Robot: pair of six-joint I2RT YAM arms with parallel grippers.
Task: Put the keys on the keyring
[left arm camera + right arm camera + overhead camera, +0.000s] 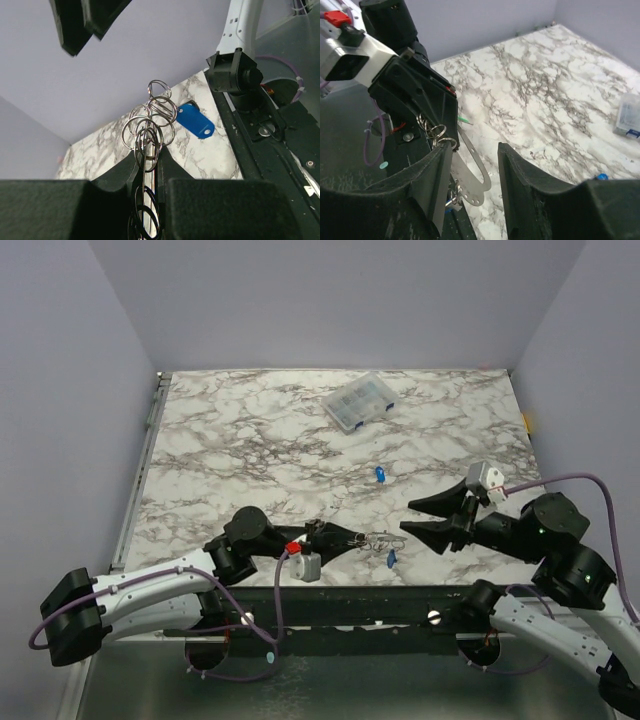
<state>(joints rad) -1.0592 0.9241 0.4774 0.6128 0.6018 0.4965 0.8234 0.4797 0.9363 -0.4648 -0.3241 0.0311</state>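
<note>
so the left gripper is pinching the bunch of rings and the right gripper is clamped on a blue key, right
Not quite. The left gripper does pinch the bunch of rings, but the right gripper is open and holds nothing, as the right wrist view shows. The nearest blue key hangs from that bunch.
</note>
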